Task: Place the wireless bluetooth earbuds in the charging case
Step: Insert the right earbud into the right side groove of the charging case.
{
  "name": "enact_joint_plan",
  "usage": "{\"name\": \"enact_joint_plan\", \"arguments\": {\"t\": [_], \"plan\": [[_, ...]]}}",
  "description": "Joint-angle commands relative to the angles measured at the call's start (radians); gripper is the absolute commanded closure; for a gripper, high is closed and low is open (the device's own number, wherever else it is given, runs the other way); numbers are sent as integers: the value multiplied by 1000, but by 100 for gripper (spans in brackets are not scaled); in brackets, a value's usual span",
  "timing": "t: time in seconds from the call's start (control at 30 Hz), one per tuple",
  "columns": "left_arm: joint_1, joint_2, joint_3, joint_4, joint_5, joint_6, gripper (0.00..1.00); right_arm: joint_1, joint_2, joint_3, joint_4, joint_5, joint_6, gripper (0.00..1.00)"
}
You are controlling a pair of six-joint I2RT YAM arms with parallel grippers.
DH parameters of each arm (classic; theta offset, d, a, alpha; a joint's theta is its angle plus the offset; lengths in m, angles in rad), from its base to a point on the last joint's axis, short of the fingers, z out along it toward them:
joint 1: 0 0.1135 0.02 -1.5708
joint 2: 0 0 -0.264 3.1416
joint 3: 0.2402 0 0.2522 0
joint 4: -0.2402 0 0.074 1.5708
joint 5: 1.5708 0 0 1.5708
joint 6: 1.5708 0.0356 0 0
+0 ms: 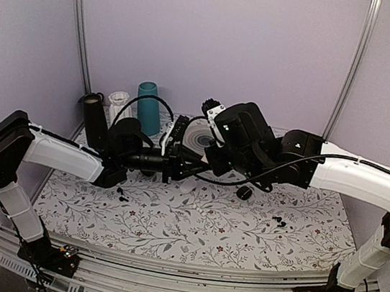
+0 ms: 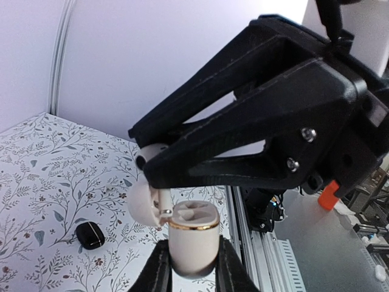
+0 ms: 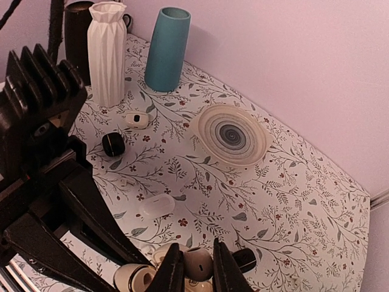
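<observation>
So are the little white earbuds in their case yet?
Not yet. Done: the case is open, gripped by the left end effector. In hand: the right end effector pinches a white earbud close to it. Left: pushing it in. I can't tell if the other one is in.

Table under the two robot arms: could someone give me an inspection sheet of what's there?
Surface: floral-print table.
Job's things: charging case open, upright in left gripper; white earbud pinched just above it.
Clutter: teal cup, white vase, ringed plate, black round case, white pebble.
Grippers: left gripper shut on the case; right gripper shut on the earbud.
Cables: black cable arcs over the left arm.
Surroundings: lilac walls.
</observation>
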Motion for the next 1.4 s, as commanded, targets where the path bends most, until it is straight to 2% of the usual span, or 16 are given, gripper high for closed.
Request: {"name": "enact_joint_plan", "arguments": {"t": [0.0,0.3,0.7,0.87,1.37], "plan": [[11,8,20,17,15,-8,100,7,-41,-14,18,16,-13,84],[16,-10,15,-14,17,-14,100,-1,-88,-58,48,-39,-21,83],[16,-62,1,-70,-26,-4,100,-55,-130,-85,84,-219,-10,83],[8,-96,-8,-104,-117,41,100,-67,-107,-58,60,-225,2,83],[-89,-162,-32,-183,-404,318,100,-69,-39,34,2,-178,142,83]]}}
